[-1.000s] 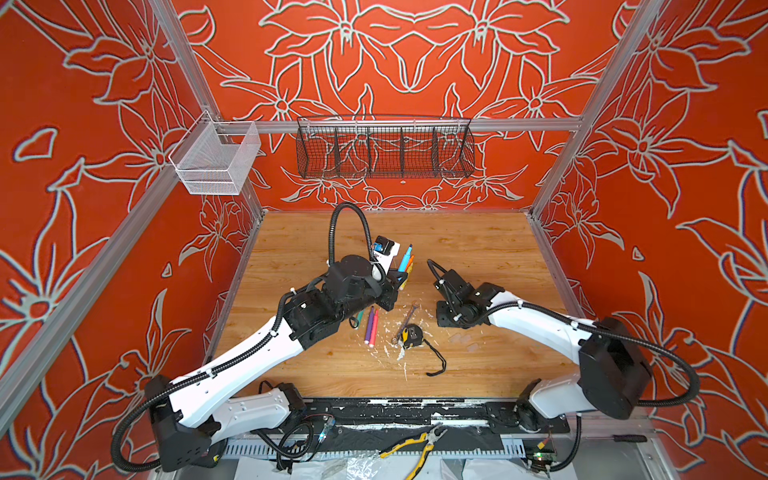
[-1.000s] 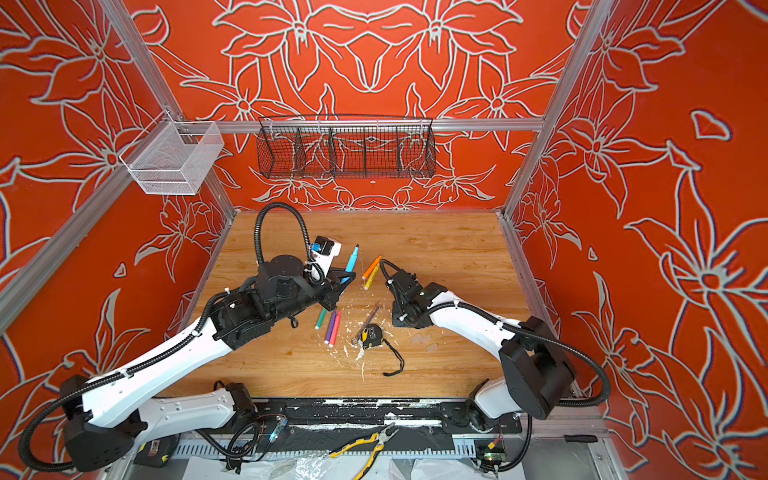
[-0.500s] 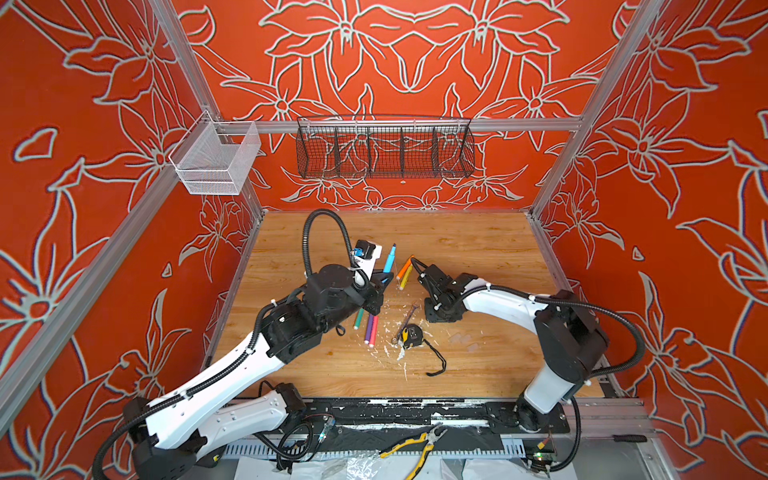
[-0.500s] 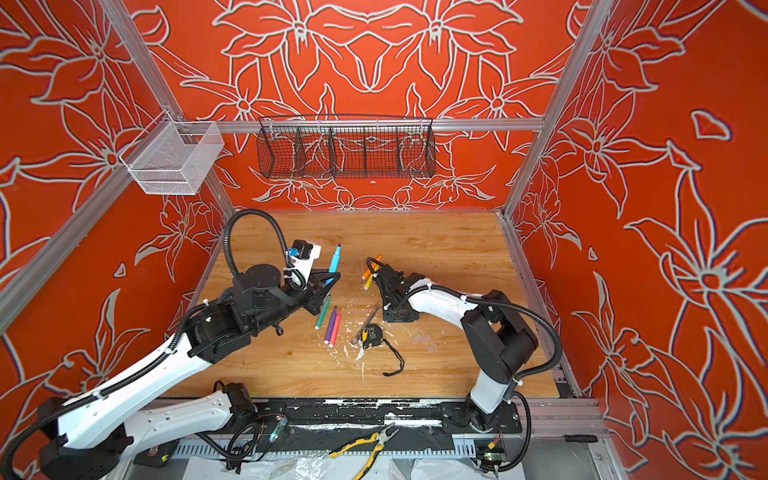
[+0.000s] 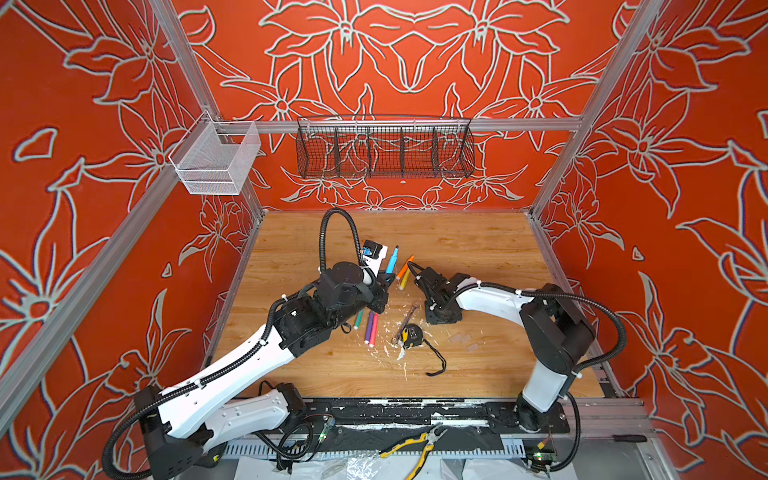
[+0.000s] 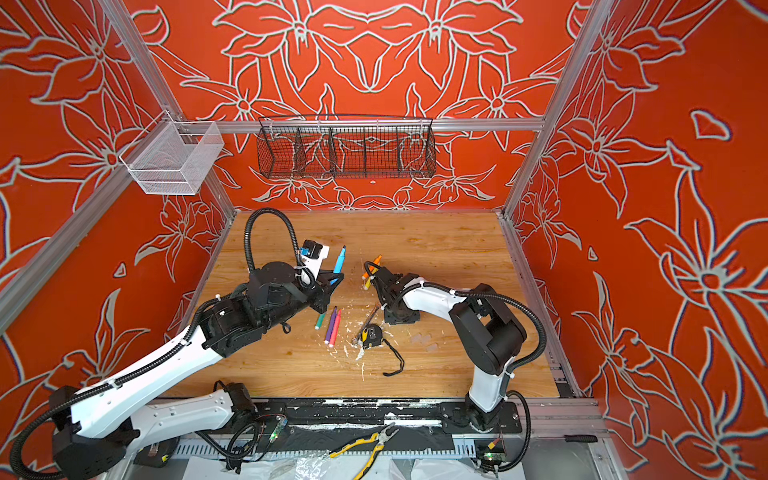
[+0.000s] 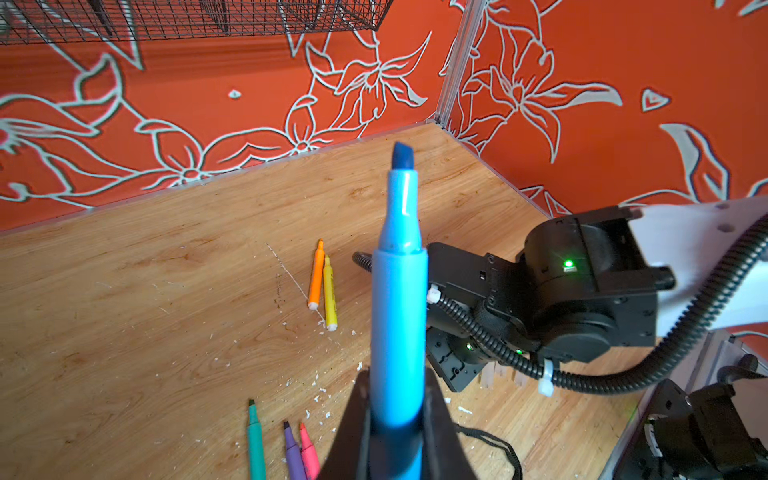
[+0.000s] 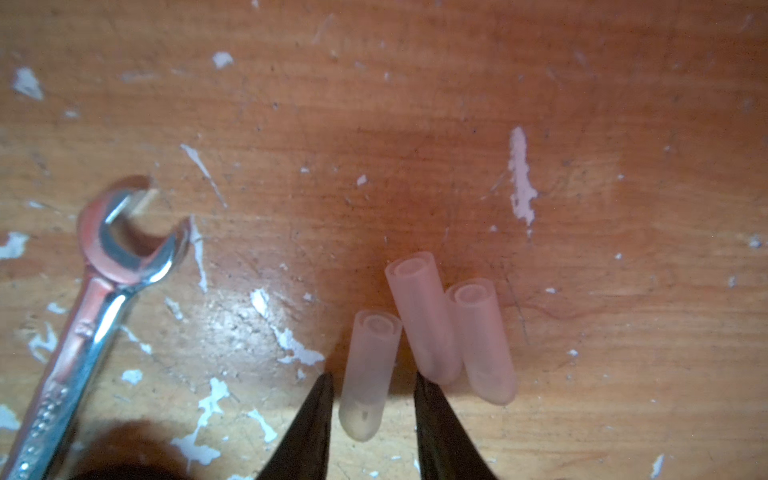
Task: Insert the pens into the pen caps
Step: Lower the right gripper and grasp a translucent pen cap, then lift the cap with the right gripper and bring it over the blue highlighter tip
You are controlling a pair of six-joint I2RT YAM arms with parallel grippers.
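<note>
Closest to my base, the yellow-handled pliers (image 5: 427, 439) lay on the front rail, much nearer than the wrench (image 5: 406, 320). On the wooden table (image 5: 457, 241), the tape measure (image 5: 412, 335) sat just beside the near end of the wrench, and its black strap trailed toward me.

To the left of the wrench and near it, the green pen (image 5: 358, 319), the purple pen (image 5: 369, 326) and the pink pen (image 5: 375, 328) lay side by side, all uncapped.

Just to the right of the open head of the wrench, three pen caps (image 8: 424, 320) lay on the wood, two of them touching each other. My right gripper (image 8: 372, 376) stood over them with a narrow opening. Its fingers were on either side of the third pen cap (image 8: 370, 370), with a small gap on each side, so it did not yet hold this cap.

A little beyond the wrench and to its left, my left gripper (image 7: 397, 378) was closed tightly on the blue pen (image 7: 399, 291) and held it above the table, the bare dark tip pointing away from me.

Farther than the wrench, the orange pen (image 7: 316, 274) and the yellow pen (image 7: 329, 295) lay side by side. Far behind the wrench, the black wire basket (image 5: 384, 151) and the white mesh basket (image 5: 216, 162) hung on the frame rails.
</note>
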